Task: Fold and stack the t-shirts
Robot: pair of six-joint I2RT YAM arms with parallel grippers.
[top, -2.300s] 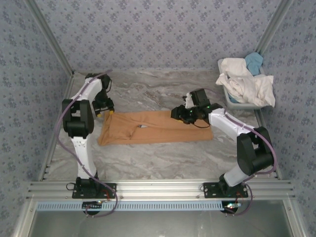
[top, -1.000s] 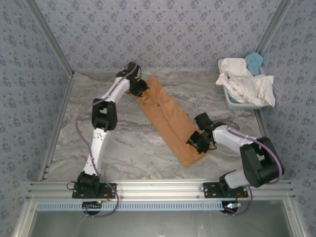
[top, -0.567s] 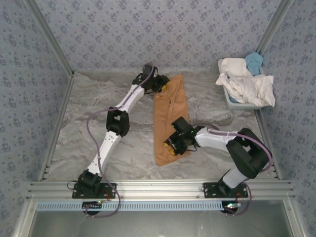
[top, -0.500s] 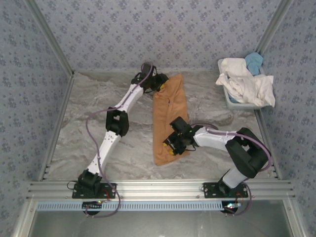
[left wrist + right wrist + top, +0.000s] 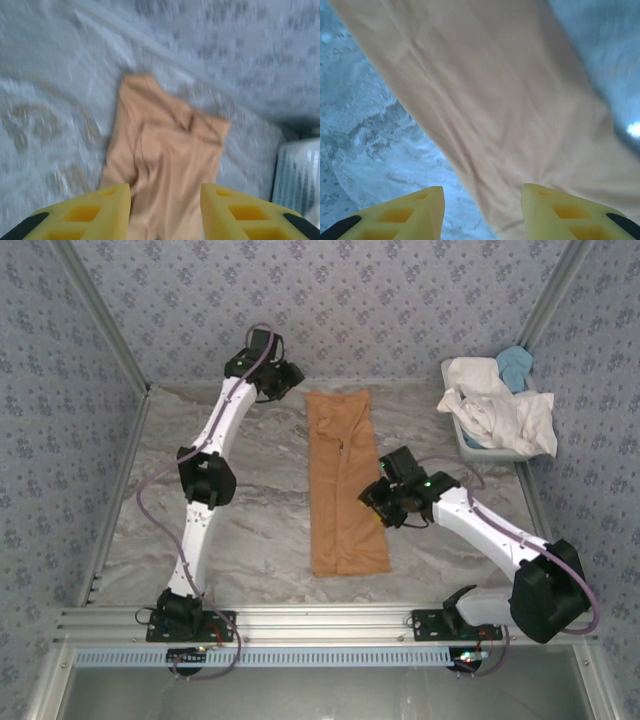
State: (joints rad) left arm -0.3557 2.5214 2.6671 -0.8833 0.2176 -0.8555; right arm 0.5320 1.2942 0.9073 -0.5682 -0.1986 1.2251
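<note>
The tan-orange t-shirt (image 5: 342, 480) lies flat as a long narrow strip running from the back of the table toward the front. My left gripper (image 5: 283, 379) hovers off the strip's far left corner, jaws open and empty; in the left wrist view the t-shirt (image 5: 167, 150) lies ahead of the left gripper (image 5: 165, 212). My right gripper (image 5: 380, 496) sits at the strip's right edge, open. In the right wrist view the t-shirt (image 5: 510, 100) spreads below the right gripper (image 5: 482, 215) and nothing is pinched. White t-shirts (image 5: 495, 405) and a light blue one (image 5: 517, 364) are heaped at the back right.
A white plastic tub (image 5: 480, 450) at the back right holds the heaped shirts; its ribbed wall (image 5: 295, 180) appears in the left wrist view. Patterned walls close in the back and both sides. Marble tabletop (image 5: 250, 530) lies bare left of the strip.
The tan shirt swung from lying crosswise to lying lengthwise. Both grippers have let go of it. The left gripper pulled back left, and the right gripper drew off to the strip's right edge.
</note>
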